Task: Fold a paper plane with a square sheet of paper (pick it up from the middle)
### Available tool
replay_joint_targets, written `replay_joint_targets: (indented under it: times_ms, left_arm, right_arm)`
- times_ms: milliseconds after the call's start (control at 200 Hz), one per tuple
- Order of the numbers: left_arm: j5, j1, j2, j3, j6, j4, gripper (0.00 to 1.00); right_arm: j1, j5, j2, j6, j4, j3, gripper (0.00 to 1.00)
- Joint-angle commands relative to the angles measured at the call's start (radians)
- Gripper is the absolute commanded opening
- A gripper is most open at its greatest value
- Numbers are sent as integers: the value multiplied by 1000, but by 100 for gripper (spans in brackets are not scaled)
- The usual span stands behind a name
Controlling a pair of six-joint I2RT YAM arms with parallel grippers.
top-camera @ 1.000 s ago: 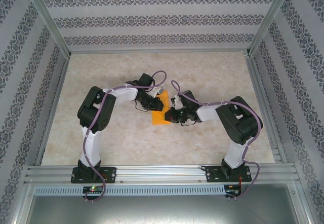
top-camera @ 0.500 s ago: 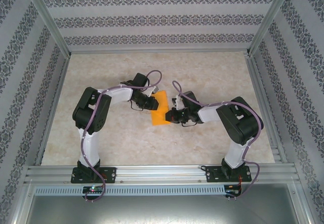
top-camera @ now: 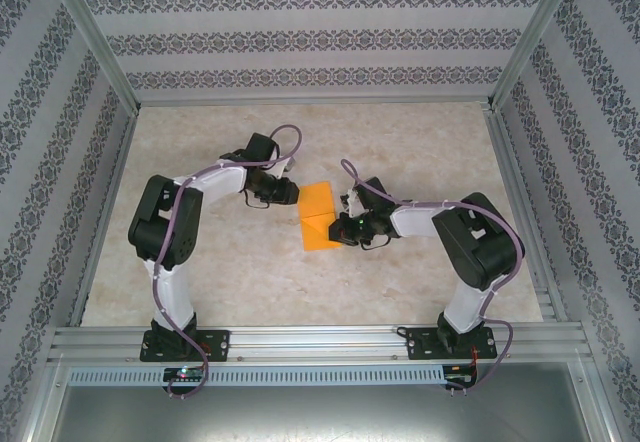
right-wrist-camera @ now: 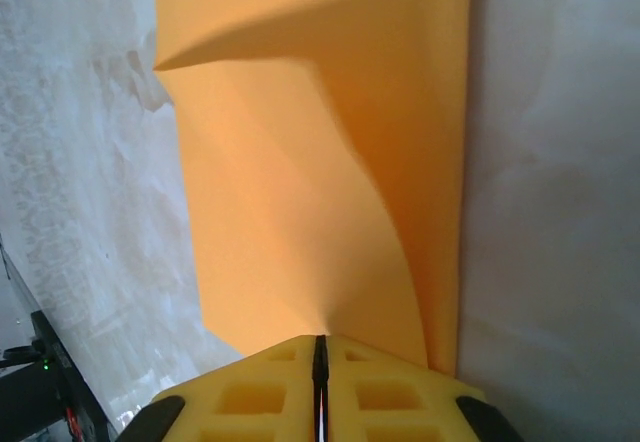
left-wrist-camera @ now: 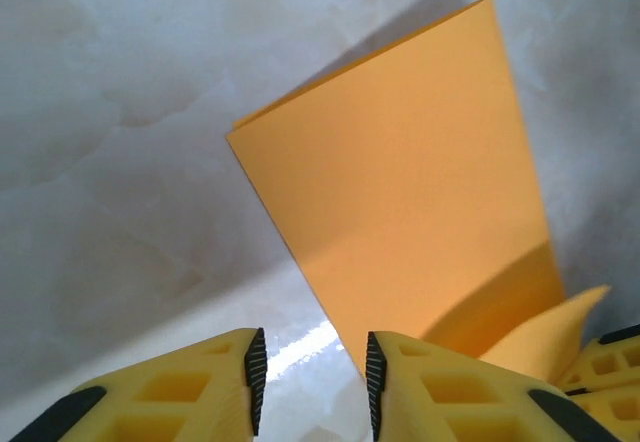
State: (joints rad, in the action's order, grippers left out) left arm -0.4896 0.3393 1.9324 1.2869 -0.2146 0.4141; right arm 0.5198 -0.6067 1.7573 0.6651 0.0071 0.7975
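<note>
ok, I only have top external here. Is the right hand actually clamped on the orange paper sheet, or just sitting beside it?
Observer: Clamped. In the right wrist view the right hand is shut, and the thin bright orange sheet of paper runs into the seam between its fingers.
Operator: And the left hand?
Observer: In the left wrist view the left hand is open, with only bare table between its fingers. The paper is in front of it, not gripped.
Operator: Is the sheet lying flat?
Observer: No. From the left wrist, one panel stands up off the marble-patterned table and casts a shadow behind it.
</note>
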Motion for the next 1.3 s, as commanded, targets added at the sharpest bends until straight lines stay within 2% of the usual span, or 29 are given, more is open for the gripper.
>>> replay_joint_targets:
  times_ms: [0,85,295,460,744,769,909,964,1034,1099,1294]
  left_arm:
    - [-21,8,-67,2,-87,43,38]
    - [-29,24,-112,-39,-121,7,42]
    - [-38,39,-202,-142,-213,-67,48]
    - [-40,39,-257,-227,-274,-136,54]
    - [-56,38,-294,-296,-321,-202,62]
    - [-57,38,-295,-300,-326,-208,65]
    - [-83,38,-315,-340,-367,-272,68]
    - [-81,37,-329,-363,-388,-309,73]
    - [-79,37,-349,-399,-426,-360,73]
    - [-74,37,-369,-429,-459,-401,74]
    - [-81,37,-429,-535,-608,-630,78]
  right_arm:
    - [3,47,-58,-56,-96,44,15]
    - [-10,75,-72,-102,-125,69,26]
    - [-56,92,-36,-226,-184,173,37]
    - [-59,45,27,-286,-224,238,38]
    - [-40,-37,76,-328,-208,247,39]
    - [-38,-43,79,-327,-203,246,39]
    - [-32,-55,109,-330,-194,252,33]
    - [-32,-74,125,-324,-180,253,25]
    - [-32,-93,127,-304,-159,253,13]
    - [-32,-110,110,-288,-147,253,7]
    - [-51,-202,35,-191,-60,228,0]
